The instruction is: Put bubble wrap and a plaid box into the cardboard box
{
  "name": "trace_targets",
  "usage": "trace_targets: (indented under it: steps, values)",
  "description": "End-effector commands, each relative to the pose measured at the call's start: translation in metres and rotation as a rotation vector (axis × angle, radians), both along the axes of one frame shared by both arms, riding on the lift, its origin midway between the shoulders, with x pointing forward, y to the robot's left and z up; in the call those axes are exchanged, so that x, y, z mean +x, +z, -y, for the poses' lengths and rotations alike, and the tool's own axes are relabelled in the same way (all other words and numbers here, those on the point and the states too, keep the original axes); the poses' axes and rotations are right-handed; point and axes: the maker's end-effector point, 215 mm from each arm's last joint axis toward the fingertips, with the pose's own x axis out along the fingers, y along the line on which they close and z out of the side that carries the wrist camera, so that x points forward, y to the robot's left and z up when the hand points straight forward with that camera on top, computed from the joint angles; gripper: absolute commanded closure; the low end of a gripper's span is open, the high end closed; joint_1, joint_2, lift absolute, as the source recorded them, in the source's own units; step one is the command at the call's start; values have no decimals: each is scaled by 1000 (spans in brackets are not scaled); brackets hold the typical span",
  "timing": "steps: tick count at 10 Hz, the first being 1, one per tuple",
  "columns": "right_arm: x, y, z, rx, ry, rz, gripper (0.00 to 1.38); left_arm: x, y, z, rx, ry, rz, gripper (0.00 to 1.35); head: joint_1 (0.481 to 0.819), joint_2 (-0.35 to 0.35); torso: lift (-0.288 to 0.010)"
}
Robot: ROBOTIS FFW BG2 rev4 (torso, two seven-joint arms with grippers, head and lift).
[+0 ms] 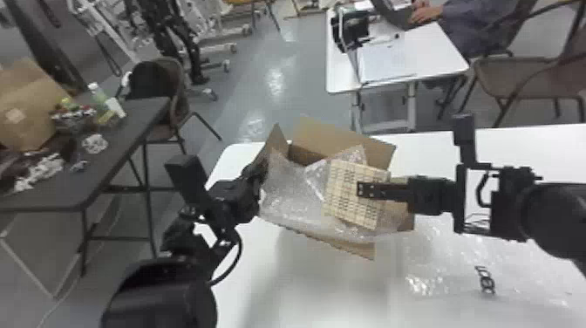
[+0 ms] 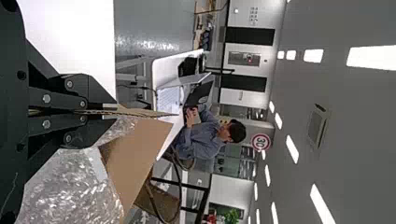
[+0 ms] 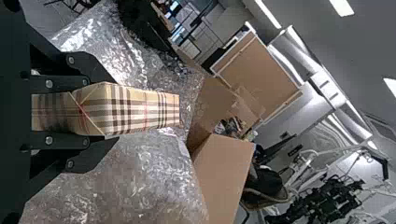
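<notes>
Right gripper point(image 1: 361, 189) clamping beige, red-lined plaid box point(image 3: 144, 110).

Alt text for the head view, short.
Right gripper holding a plaid box above bubble wrap bunched in an open cardboard box on a white table. Left gripper pinches the box's left flap.

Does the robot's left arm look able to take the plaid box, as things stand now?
Probably not right away: the left pincer is clamped on a flap of the cardboard box, and the right pincer holds the plaid box, with bubble wrap between them.
</notes>
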Motion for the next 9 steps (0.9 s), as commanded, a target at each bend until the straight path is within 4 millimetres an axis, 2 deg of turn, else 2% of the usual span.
trace_targets:
  steps: [1, 3, 4, 5, 6, 7, 9]
  values:
    - [7, -16, -5, -15, 4, 4, 903, 2, 0, 2, 0, -4, 1, 1231, 672, 350, -108]
    - [21, -14, -4, -35, -10, 73, 875, 3, 1, 3, 4, -9, 2, 1231, 676, 350, -108]
    - [29, -16, 1, -82, -22, 125, 670, 2, 0, 3, 4, -10, 1, 1231, 673, 350, -108]
    - [35, -22, 5, -120, -43, 145, 522, 2, 1, 3, 4, -10, 3, 1231, 670, 350, -108]
    - [38, -30, 8, -140, -61, 147, 409, 3, 1, 3, 5, -11, 4, 1231, 670, 350, -108]
    - [42, -29, 12, -158, -83, 171, 300, 2, 1, 3, 3, -11, 2, 1231, 670, 350, -108]
    - [58, 7, 27, -189, -155, 300, 197, 1, -1, 1, 2, -7, 0, 1231, 670, 350, -108]
